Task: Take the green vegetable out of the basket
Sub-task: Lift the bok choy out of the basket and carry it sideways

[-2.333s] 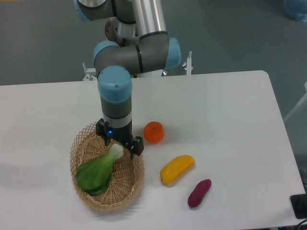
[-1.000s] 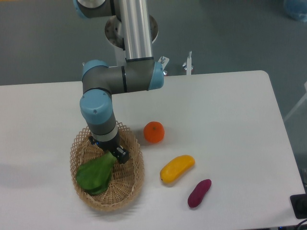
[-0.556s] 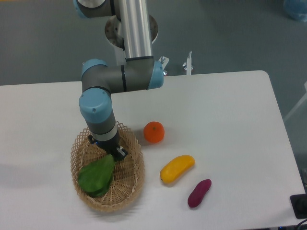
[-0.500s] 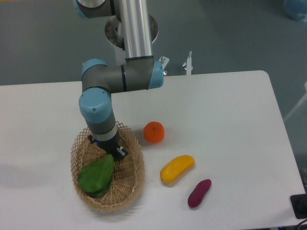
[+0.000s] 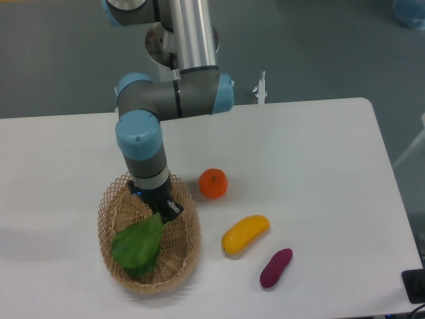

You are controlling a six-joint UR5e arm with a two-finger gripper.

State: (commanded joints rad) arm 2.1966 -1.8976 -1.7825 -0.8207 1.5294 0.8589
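In the single fixed view, the arm reaches down from the far side into the basket [image 5: 113, 206], which sits at the near left of the white table [image 5: 319, 153]. The gripper [image 5: 158, 210] is clenched on the stalk end of the bok choy [image 5: 138, 244]; the stalk itself is hidden by the black fingers and wrist. The dark green leaves hang toward the near left, over the inside of the basket, and whether they touch the weave cannot be told. Just right of the basket's far rim sits an orange [image 5: 213, 183], near the wrist. Nearer and further right lie a yellow fruit [image 5: 245, 233] and a purple sweet potato [image 5: 275, 268], both apart from the basket.
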